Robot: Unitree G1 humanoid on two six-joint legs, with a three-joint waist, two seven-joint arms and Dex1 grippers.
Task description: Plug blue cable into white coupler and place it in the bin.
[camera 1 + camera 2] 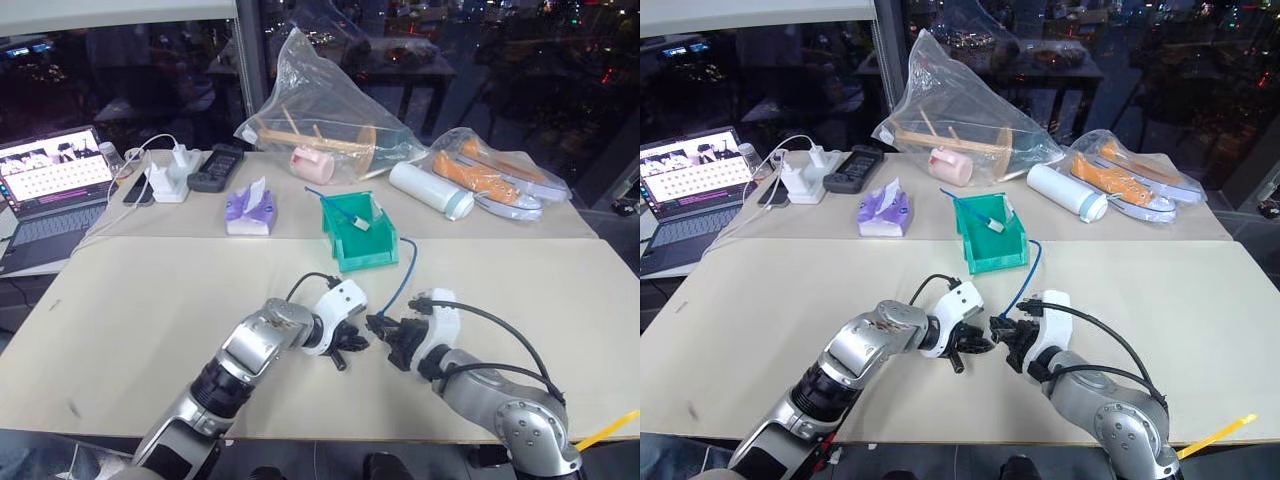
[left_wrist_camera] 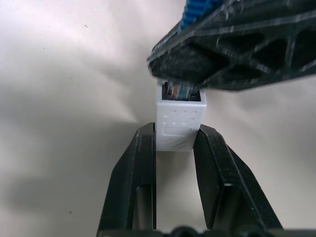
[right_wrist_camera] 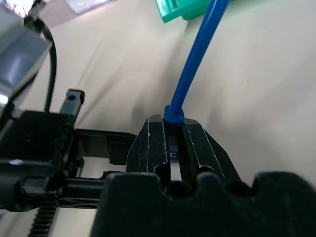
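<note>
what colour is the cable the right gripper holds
Bright blue cable; clearest in the right wrist view.

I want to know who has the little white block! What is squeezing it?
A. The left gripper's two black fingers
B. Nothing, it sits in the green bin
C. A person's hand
A: in the left wrist view the white coupler sits pinched between the left gripper's two black fingers, above the table, not in the bin.
</note>
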